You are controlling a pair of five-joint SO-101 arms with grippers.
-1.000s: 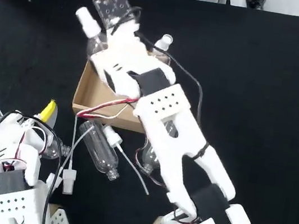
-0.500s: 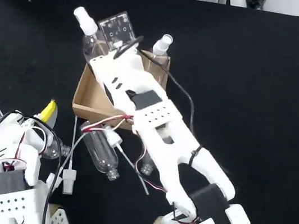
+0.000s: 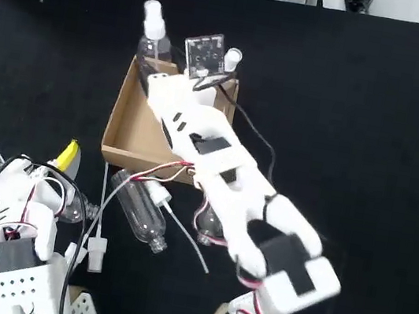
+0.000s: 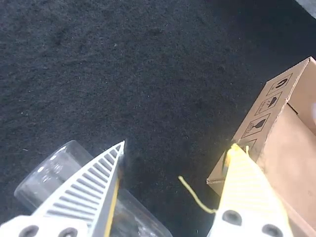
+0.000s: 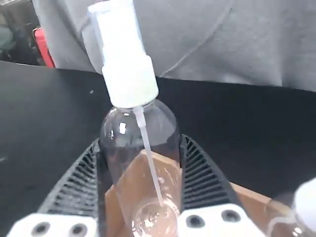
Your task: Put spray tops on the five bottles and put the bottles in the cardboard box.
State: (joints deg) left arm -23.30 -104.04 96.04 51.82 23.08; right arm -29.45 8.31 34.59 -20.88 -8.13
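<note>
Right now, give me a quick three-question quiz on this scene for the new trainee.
1. True or false: the right gripper is shut on a bottle with a spray top fitted.
2. That bottle is: A upright at the cardboard box's far edge; B lying flat; C upside down.
3. Fill in: the left gripper's fingers are ___.
Key: 1 true; 2 A; 3 open.

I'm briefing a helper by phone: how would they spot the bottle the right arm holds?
Find the cardboard box. At its far corner, leftward in the high view, a clear bottle with a white spray top stands upright. Unlike the capped bottle at the other far corner, it sits between the jaws of the right gripper.
</note>
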